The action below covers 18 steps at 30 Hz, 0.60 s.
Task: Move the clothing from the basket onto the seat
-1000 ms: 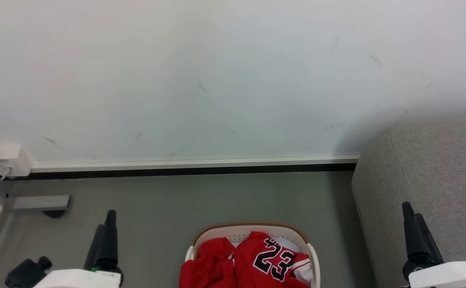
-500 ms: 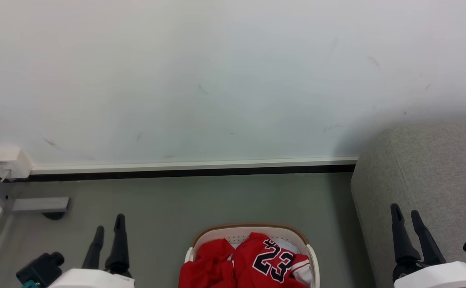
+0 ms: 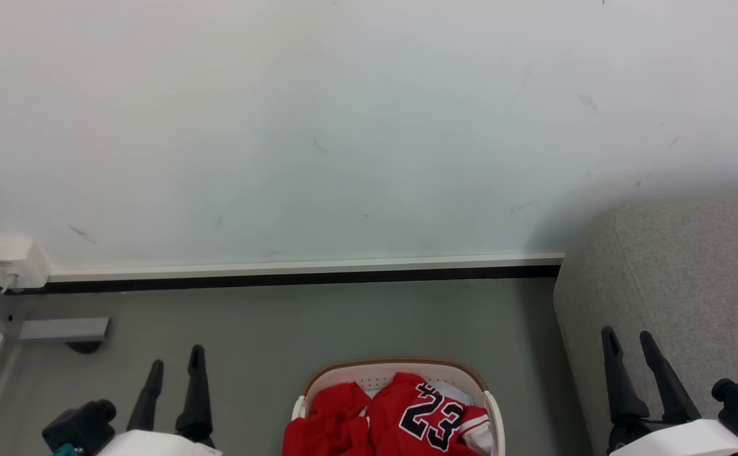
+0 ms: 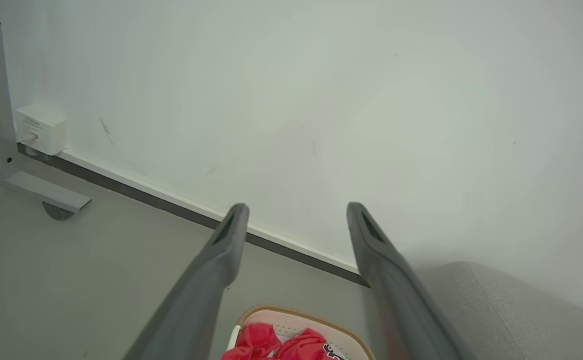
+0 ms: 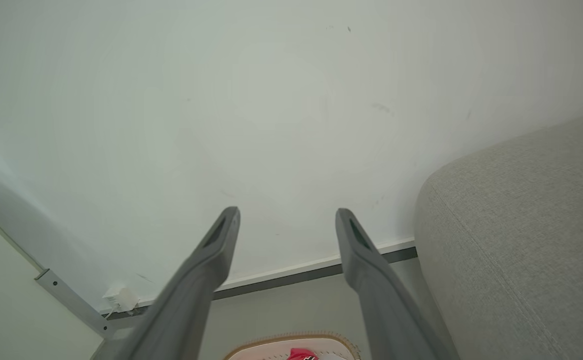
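while inside the basket (image 3: pixel 400 365), red clothing (image 3: pixel 400 419)

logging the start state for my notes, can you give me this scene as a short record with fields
clothing: red jersey with a black 23, bunched inside the basket
basket: cream with a brown rim, on the floor, left of the seat
seat: grey sofa, no clothing on the part in view
left gripper: open, empty, over the floor left of the basket
right gripper: open, empty, in front of the seat
task status: clothing not yet picked up
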### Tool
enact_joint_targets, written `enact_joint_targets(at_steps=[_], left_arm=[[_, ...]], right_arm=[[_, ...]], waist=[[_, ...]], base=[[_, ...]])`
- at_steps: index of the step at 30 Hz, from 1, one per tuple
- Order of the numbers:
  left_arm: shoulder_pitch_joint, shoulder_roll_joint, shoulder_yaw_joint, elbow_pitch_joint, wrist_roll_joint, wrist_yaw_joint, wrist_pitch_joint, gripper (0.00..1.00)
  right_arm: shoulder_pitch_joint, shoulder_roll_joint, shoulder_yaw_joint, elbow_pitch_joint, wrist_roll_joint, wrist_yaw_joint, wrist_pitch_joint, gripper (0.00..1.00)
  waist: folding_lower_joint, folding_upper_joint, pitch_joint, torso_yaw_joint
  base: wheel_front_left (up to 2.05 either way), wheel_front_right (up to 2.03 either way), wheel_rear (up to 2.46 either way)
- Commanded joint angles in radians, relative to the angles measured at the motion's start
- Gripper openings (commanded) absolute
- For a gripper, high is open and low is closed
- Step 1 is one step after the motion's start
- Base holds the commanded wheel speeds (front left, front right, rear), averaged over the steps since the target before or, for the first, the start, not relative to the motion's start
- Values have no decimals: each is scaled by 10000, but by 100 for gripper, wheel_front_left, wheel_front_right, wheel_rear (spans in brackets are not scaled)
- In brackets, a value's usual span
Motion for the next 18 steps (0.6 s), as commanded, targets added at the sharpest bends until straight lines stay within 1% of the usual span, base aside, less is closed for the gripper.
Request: enact_joint_targets(at_steps=[1,18], left_arm=[[8,113,-31,-94,321,48,-83,100],[138,159,-234,-133,1953,236,-514,100]], right_arm=[[-105,-89,28,-32,-274,-9,-101,100],[-69,-107,341,196,-1725,-12,-522,100]], waist=[[0,0,-13,0],[0,0,-96,-63]], base=[[0,0,0],[0,0,0]])
